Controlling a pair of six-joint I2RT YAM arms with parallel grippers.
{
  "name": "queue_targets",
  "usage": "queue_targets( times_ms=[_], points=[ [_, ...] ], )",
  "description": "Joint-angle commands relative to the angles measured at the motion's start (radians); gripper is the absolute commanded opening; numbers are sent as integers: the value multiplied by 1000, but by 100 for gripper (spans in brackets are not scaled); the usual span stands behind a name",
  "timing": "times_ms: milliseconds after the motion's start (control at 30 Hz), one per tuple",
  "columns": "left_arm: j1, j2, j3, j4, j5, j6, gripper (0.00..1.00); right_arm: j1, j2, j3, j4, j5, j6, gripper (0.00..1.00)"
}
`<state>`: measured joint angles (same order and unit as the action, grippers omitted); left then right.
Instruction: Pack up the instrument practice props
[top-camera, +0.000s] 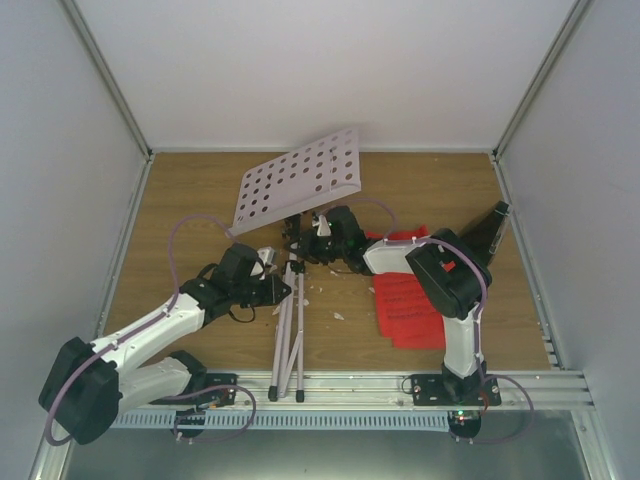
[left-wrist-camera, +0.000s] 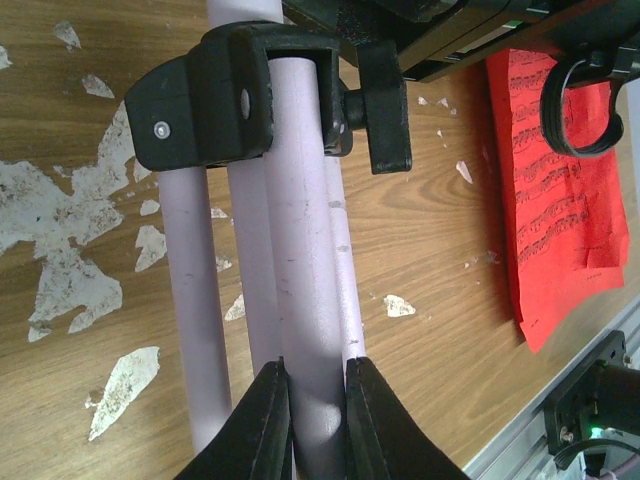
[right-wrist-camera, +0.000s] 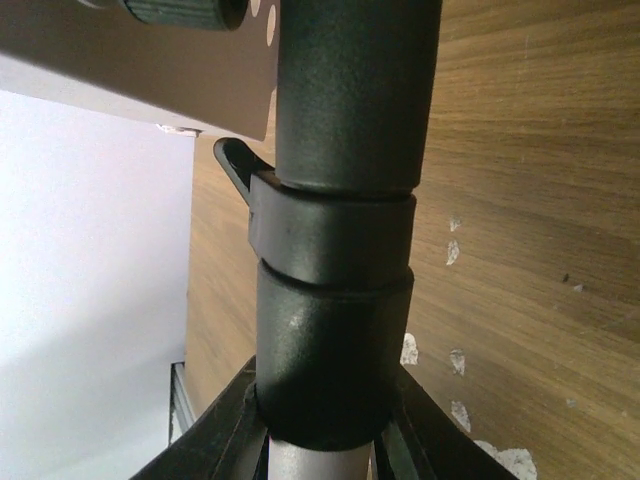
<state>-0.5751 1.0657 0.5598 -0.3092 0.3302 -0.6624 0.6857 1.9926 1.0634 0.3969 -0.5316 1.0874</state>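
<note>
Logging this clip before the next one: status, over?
Left gripper shut on a music stand leg; right gripper shut on its black shaft collar. Stand lying lengthways, legs folded. Red sheets, metronome right of it, not yet packed.

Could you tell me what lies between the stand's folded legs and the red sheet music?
Just bare wooden tabletop with a few small white chipped patches, clearest in the left wrist view.
</note>
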Motion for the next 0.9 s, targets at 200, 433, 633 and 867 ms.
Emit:
queue_targets(
  times_ms=[200,433,633,867],
  points=[
    [-2,-9,23,357,6,17,0,6,26,36,-7,101,-243,16],
    [-2,10,33,359,4,-4,0,3,-18,6,-12,124,-292,37],
    [0,37,47,352,14,3,0,-8,-88,-63,19,128,-314,52],
    [1,79,57,391,43,-15,0,-11,-194,-118,29,123,-388,71]
  ],
)
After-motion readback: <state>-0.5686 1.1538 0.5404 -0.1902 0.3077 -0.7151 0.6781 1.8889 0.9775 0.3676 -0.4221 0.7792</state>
